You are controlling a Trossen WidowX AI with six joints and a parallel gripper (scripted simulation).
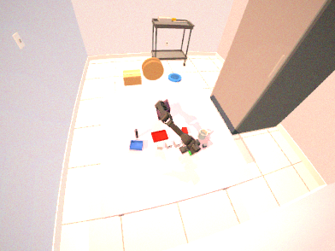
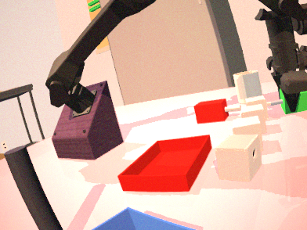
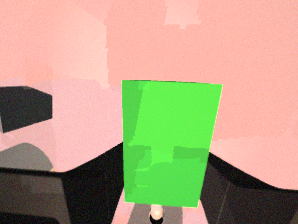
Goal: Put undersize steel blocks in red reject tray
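Gauge [image 1: 190, 153] [image 2: 301, 103] [image 3: 167, 120] first: the gripper [image 1: 191, 150] [image 2: 290, 105] [image 3: 160, 143] pinches its green handle, leaving its pin exposed towards nine o'clock from outside, probably for probing blocks [image 1: 160, 148] [image 2: 237, 162]. From overhead, the red tray [image 1: 160, 136] [image 2: 157, 185] lies at ten o'clock, presumably for rejects.

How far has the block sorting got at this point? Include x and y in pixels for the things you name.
Nothing looks rejected: the red tray [image 1: 160, 136] [image 2: 166, 162] has no block in it, and the pale blocks [image 1: 160, 147] [image 2: 238, 158] stand in a row beside it. In hand is the green gauge [image 1: 190, 153] [image 3: 167, 135], held in the gripper [image 2: 291, 103] near the row's far end. Left: finishing the checks, rejecting any undersize blocks, putting the gauge down and moving away.
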